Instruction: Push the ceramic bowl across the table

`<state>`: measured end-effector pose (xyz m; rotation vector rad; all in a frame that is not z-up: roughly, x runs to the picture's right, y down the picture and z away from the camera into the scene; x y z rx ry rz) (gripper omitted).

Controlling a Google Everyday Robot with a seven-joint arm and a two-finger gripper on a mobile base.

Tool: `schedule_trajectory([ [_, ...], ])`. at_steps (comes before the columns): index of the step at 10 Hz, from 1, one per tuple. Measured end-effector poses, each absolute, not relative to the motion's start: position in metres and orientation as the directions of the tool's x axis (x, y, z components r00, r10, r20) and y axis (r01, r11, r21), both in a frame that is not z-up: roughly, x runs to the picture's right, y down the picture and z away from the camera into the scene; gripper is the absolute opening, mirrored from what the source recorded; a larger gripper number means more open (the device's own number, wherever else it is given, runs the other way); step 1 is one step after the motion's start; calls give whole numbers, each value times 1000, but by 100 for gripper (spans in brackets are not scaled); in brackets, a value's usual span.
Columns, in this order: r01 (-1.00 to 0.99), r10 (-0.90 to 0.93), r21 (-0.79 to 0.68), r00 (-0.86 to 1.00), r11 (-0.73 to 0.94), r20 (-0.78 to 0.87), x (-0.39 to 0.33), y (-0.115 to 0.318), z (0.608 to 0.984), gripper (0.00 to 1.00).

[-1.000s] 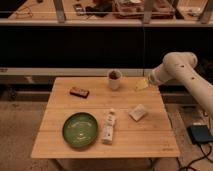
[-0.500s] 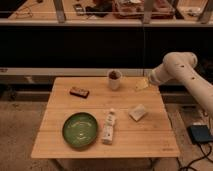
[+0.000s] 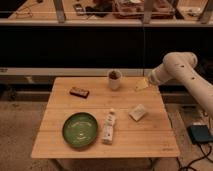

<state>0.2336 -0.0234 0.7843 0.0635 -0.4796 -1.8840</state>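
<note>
The green ceramic bowl [image 3: 80, 130] sits on the light wooden table [image 3: 150, 137], near its front left. It is wide, shallow and glossy, with faint pale markings inside. My white arm comes in from the right. My gripper [image 3: 142, 84] hangs over the table's far right edge, well away from the bowl, to the right of the white cup. It is open and carries nothing.
A small white cup [image 3: 114, 79] with dark contents stands at the table's back middle. A dark brown bar [image 3: 79, 92] lies at the back left. A white bottle [image 3: 108, 127] lies right of the bowl. A pale packet [image 3: 137, 112] lies further right. A dark shelf [image 3: 70, 47] runs behind.
</note>
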Motion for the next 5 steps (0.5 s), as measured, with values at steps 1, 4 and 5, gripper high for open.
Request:
schedule_trajectory([
  [1, 891, -913, 356, -364, -283, 186, 234, -23, 784, 80],
  [4, 871, -900, 411, -380, -270, 214, 215, -8, 779, 80],
  [5, 837, -882, 484, -407, -256, 236, 184, 9, 768, 80],
])
